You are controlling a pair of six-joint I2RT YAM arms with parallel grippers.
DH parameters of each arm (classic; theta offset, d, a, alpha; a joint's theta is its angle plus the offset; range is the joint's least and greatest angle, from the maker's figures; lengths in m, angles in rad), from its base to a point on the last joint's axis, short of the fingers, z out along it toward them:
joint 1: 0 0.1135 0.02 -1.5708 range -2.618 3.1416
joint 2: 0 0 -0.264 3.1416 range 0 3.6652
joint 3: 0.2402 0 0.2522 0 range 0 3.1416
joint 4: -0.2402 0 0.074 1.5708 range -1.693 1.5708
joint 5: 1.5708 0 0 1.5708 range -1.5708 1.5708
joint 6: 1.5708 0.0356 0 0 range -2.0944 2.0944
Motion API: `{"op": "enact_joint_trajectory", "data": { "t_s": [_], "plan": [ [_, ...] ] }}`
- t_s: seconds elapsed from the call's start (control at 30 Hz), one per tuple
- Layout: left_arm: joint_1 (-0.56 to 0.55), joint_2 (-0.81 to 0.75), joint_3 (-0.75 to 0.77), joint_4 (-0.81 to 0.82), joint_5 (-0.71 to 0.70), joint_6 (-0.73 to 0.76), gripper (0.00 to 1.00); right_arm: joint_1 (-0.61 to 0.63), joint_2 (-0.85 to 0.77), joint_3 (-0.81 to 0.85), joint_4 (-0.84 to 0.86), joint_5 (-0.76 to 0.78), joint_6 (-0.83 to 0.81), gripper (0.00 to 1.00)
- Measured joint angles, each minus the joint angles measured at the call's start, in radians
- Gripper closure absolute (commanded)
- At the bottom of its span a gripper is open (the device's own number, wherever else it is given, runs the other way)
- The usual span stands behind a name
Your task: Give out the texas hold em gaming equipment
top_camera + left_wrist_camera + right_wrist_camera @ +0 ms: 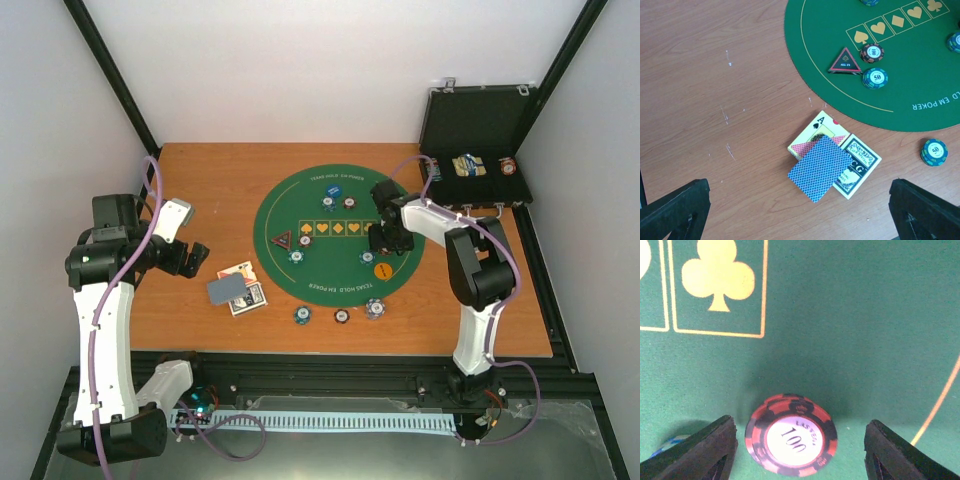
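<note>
A blue-backed stack of playing cards (820,167) lies on two card boxes (858,163) on the wooden table, left of the green poker mat (338,232). My left gripper (799,200) is open and empty above them. On the mat are a black-and-red triangle marker (845,61), several striped chips (875,77) and an orange disc (382,270). My right gripper (799,425) is open low over the mat. A red-and-black 100 chip (791,435) sits between its fingers, touched by neither.
Three chips (342,316) lie on the table just below the mat. An open black case (475,150) at the back right holds more chips and cards. A blue chip (670,442) peeks out behind my right gripper's left finger.
</note>
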Motion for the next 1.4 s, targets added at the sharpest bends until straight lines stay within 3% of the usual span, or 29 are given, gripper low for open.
{"op": "enact_joint_trajectory", "data": {
  "t_s": [0.27,0.5,0.77,0.97,1.4],
  "plan": [
    [0.000,0.003,0.000,0.000,0.005,0.000,0.00,0.037,-0.186,-0.013,-0.055,0.060,0.027,0.23],
    [0.000,0.005,0.000,0.002,0.009,0.000,0.00,0.239,-0.403,-0.148,-0.113,0.081,0.090,0.17],
    [0.000,0.005,0.000,0.004,0.016,-0.001,0.00,0.354,-0.492,-0.282,-0.187,0.082,0.175,0.11],
    [0.000,0.005,0.000,0.004,0.016,0.000,0.00,0.399,-0.493,-0.362,-0.189,0.066,0.203,0.13],
    [0.000,0.005,0.000,0.003,0.016,0.000,0.00,0.445,-0.483,-0.401,-0.156,0.020,0.216,0.27]
  ]
}}
